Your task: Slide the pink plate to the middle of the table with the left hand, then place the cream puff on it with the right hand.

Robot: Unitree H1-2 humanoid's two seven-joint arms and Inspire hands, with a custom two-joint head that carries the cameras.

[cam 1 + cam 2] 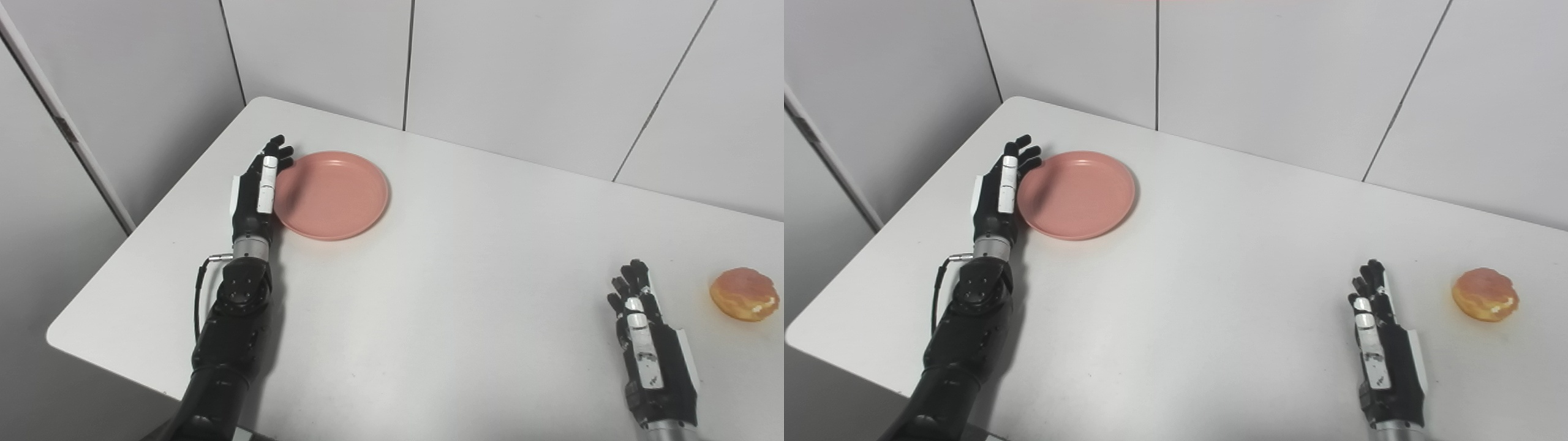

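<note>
The pink plate (pixel 334 194) lies empty on the white table (pixel 465 257), towards its far left. My left hand (pixel 260 184) is open, set on edge against the plate's left rim, fingers stretched along it. The cream puff (pixel 744 293), golden with a pale glaze, sits near the table's right side. My right hand (pixel 646 331) is open and empty, resting on the table to the left of the cream puff, a hand's width apart from it. In the right eye view the plate (pixel 1078 193) and the cream puff (pixel 1485 294) show the same way.
White wall panels (pixel 502 67) stand close behind the table's far edge. The table's left edge (pixel 147 226) runs just left of my left arm. The front left corner (pixel 61 337) is rounded.
</note>
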